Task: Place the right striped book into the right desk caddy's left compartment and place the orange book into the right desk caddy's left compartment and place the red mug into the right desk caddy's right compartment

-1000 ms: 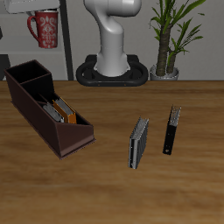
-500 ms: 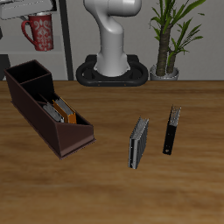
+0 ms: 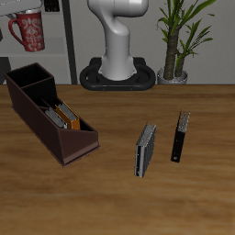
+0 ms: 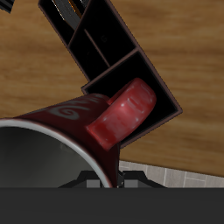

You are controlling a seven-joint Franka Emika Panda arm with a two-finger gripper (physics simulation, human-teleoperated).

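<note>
No text, label, brand, number or sign can be read anywhere. The red mug (image 3: 27,30) carries only pale marks; seen from the wrist, just under the pincer, the mug (image 4: 79,122) shows a light swirl on its wall (a curl of pattern, not letters). The caddy (image 3: 50,115), below the pincer, has plain dark walls, and the book spines in it are too small to show any writing. The two books lying on the table, well away from the pincer, bear stripes and a black cover only.
</note>
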